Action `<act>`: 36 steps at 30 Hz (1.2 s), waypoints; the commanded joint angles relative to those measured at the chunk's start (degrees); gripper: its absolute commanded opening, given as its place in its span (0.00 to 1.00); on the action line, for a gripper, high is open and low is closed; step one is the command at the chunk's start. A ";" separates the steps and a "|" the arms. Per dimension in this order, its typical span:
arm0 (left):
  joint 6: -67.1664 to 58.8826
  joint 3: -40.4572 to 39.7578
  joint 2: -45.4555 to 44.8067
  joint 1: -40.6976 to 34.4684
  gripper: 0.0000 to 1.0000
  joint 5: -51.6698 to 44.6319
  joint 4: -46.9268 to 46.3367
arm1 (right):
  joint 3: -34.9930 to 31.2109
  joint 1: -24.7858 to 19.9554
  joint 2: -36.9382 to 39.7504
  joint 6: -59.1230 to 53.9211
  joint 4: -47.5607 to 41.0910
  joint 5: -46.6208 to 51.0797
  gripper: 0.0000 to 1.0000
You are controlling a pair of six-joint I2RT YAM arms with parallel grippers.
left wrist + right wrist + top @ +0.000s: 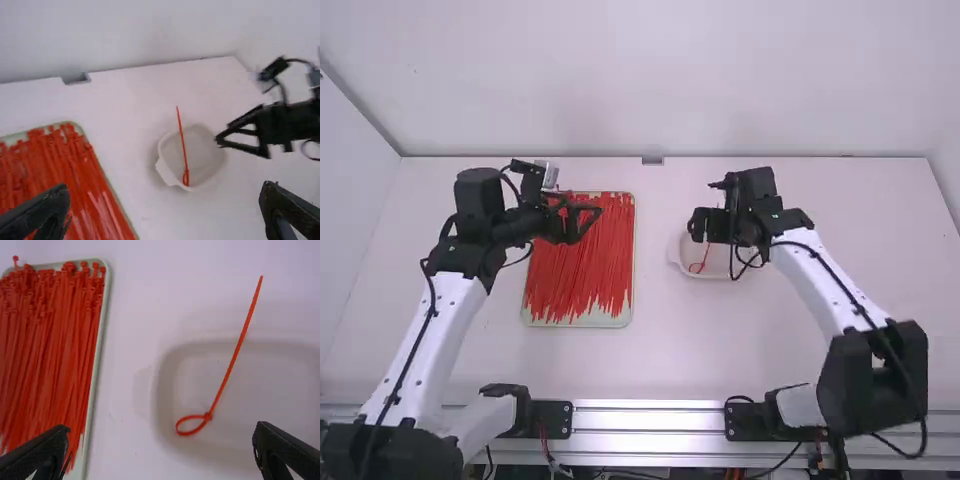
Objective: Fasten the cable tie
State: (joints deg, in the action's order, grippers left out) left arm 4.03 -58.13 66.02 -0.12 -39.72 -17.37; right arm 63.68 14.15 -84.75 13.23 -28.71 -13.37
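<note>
From above, the left gripper [582, 220] is hanging over the tray [580, 324] of red ties [582, 268], and the right gripper [705, 228] over the white dish [678, 262]. In the left wrist view its fingers [42, 212] are standing wide apart. In the right wrist view that gripper's fingers [40, 452] are likewise spread, and the looped cable tie [225, 376] is lying in the dish.

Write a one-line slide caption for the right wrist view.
Looped red plastic cable tie resting in a white rectangular dish beside a pale tray of loose red ties.
</note>
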 commanded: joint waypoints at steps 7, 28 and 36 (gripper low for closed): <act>1.90 -0.85 -3.21 -0.20 0.99 8.92 -6.03 | 1.16 1.22 10.56 0.87 -10.10 9.16 0.98; -0.09 4.88 -8.86 0.12 0.89 18.28 0.25 | -4.56 -4.27 19.16 -5.17 -8.16 13.37 0.88; -4.03 12.13 -16.11 0.12 0.77 25.53 7.50 | -11.49 -11.20 26.09 -12.10 -1.23 13.37 0.76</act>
State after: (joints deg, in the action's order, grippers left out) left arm 1.93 -47.75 52.53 -0.12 -17.80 -10.90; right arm 54.02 4.56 -60.86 4.64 -30.79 -0.64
